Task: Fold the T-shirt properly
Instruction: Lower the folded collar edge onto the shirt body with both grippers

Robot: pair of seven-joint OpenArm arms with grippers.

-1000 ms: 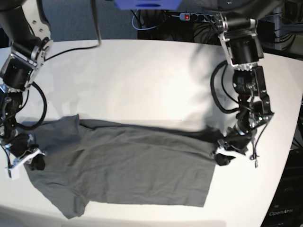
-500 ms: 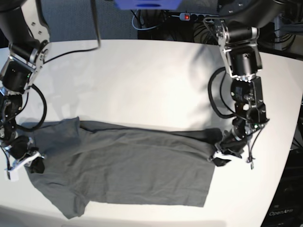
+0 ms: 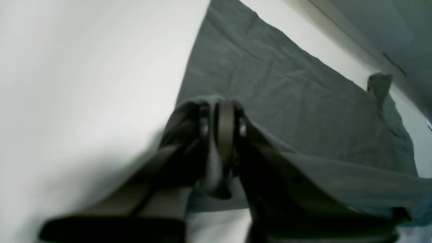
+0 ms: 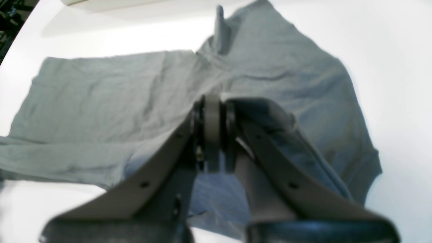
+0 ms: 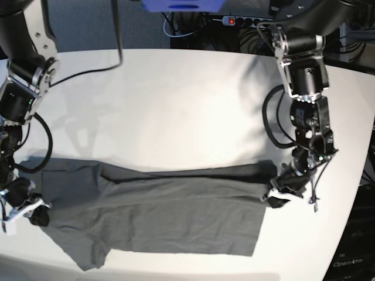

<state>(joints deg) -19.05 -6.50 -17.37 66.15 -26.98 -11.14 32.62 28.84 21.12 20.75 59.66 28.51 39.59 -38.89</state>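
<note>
The dark grey T-shirt point(image 5: 176, 216) lies spread across the near part of the white table point(image 5: 176, 105), its far edge doubled over into a narrow fold. My left gripper point(image 5: 275, 198), on the base view's right, is shut on the shirt's right-hand corner. In the left wrist view the left gripper point(image 3: 221, 114) pinches a ridge of the T-shirt point(image 3: 287, 94). My right gripper point(image 5: 34, 215), at the base view's left, is shut on the sleeve end. In the right wrist view the right gripper point(image 4: 212, 114) clamps the T-shirt point(image 4: 118, 91). No label mark shows.
A power strip point(image 5: 231, 21) with a red switch and loose cables lie behind the table's far edge. A blue object point(image 5: 181, 4) sits at the top. A black case point(image 5: 351, 263) stands off the table's right corner. The shirt's near side is close to the front edge.
My right gripper has drawn the sleeve end down and to the left, towards the front edge. The shirt's far edge has followed and lies lower. My left gripper has barely shifted.
</note>
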